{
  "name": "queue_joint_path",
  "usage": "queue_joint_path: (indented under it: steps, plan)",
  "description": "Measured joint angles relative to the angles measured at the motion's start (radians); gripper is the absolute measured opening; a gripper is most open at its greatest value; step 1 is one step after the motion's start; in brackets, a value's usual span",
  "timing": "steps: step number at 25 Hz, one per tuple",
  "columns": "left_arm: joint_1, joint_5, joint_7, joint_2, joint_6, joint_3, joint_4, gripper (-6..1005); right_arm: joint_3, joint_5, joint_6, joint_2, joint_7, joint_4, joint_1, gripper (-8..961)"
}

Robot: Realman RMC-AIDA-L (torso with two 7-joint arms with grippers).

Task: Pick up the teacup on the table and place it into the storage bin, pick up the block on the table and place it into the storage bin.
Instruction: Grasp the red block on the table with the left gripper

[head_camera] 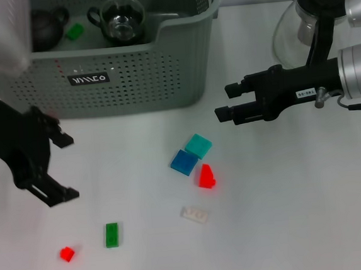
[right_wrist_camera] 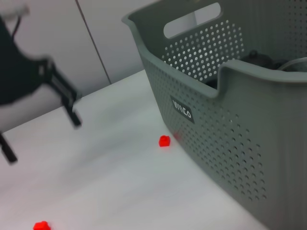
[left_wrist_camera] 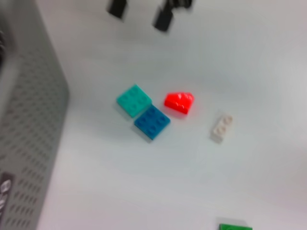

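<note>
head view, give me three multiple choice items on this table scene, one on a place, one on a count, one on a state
1. Where does the teal block lie?
A. touching the blue block
B. inside the storage bin
C. on the clear glass jug

2. How many red pieces lie on the table?
A. none
B. three
C. five

3. What is the right tool doing?
A. gripping the white block
B. open, holding nothing
C. shut on a teacup

Key: 1 A, the two squares meet edge to edge. 2 B, the red wedge block and two small red blocks. 3 B, its fingers are apart above the table; the left tool is open too.
</note>
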Motion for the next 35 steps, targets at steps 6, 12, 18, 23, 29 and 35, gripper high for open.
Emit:
queue_joint_path:
  steps: [6,12,18,23,29,35]
  plan:
    - [0.018,0.179,0.160,-0.090,-0.039,0.018,0.009,856,0.001,0.002,0.011,0.007,0.003,0.001,0.002,686]
    - [0.022,0.217,0.254,-0.097,-0.061,0.073,-0.010,841,0.001,0.006,0.042,0.013,0.012,0.004,0.007,686]
    - [0.026,0.253,0.321,-0.092,-0.072,0.156,-0.049,840,0.010,0.009,0.050,0.021,0.035,0.005,0.008,686]
    - [0.031,0.275,0.345,-0.076,-0.074,0.227,-0.089,841,0.044,0.009,0.052,0.028,0.030,0.011,0.002,686]
    - [0.057,0.297,0.398,-0.081,-0.108,0.263,-0.148,841,0.084,0.009,0.055,0.038,0.009,0.028,-0.004,686]
    - [0.095,0.300,0.451,-0.098,-0.163,0.272,-0.178,840,0.090,0.009,0.064,0.040,0.006,0.033,-0.009,686]
